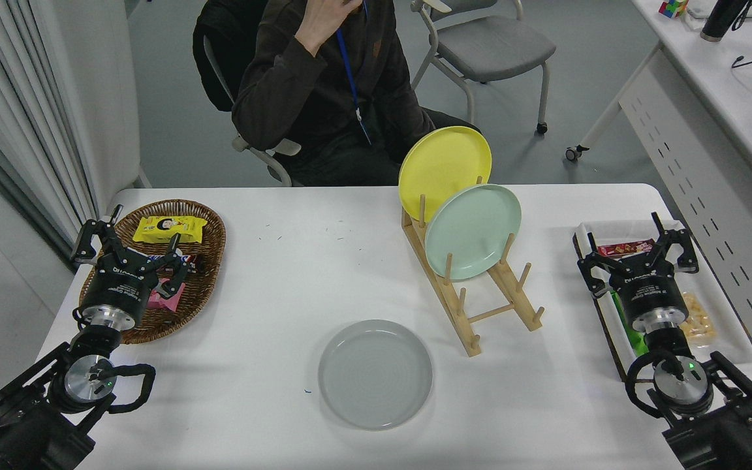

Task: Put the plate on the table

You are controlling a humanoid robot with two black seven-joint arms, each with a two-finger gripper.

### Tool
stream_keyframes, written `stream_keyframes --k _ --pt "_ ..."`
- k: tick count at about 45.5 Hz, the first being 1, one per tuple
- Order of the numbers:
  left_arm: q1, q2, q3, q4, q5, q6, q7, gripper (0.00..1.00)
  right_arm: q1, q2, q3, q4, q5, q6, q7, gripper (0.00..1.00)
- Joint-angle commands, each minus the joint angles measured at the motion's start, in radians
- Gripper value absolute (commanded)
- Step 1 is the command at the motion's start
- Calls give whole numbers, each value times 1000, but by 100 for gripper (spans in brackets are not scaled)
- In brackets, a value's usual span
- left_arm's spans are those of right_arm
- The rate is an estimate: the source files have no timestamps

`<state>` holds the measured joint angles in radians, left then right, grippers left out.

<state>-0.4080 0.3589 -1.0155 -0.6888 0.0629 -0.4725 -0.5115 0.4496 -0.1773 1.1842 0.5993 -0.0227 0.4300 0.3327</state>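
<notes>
Two grippers of mine are in the shot and neither has anything in it: the right gripper [637,251] sits at the right edge with its fingers spread wide over the white tray [725,339], and the left gripper [125,245] is parked at lower left, also spread, over the wicker basket [209,251]. The plate [375,374] lies flat on the table [297,274], bottom centre of the frame, just left of the wooden rack [480,313] holding the yellow plate [438,163] and mint green plate [474,228].

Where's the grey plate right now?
The plate lies flat on the table, near its front edge at the centre of the head view, just left of the wooden rack; neither gripper touches it.
</notes>
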Motion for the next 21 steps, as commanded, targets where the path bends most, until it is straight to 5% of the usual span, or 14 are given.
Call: stream_keyframes --k 1,21 --pt "0 0 0 0 0 0 1 98 6 9 -9 -13 1 4 3 99" --pt "0 0 0 0 0 0 -1 98 9 16 -28 -10 -14 7 3 99"
